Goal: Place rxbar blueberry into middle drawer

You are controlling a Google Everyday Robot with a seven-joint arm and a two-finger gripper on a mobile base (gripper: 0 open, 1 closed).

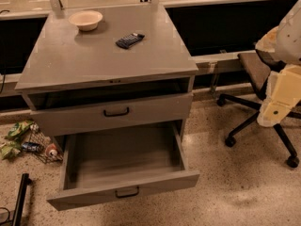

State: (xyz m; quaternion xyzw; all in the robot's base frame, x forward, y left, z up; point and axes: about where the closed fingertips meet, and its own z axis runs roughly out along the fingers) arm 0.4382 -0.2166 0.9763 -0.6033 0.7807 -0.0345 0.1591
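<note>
The rxbar blueberry [130,40] lay flat on top of the grey bench [70,65], towards the far right part of it, with its dark wrapper turned at a slant and pale markings showing. Behind it and to the left, well apart from it, a cream round bowl [85,20] sat near the far edge. Below the top, the upper drawer [155,108], the one with the bold black handle, was nearly pushed in, with a dark gap showing above its front. Under that, the middle drawer [155,185] stood pulled far out, wide and shallow, its small handle centred on the front panel. The bar was on the top, not in that drawer. My pincer [275,108] hung at the right edge of the view, a cream-coloured piece in front of a black office chair [254,67], well apart from both the bench and the bar. I could not tell whether it was spread or pressed together. On the speckled floor [235,187] left of the bench lay some snack packets [16,131] beside a wire basket [42,149].
</note>
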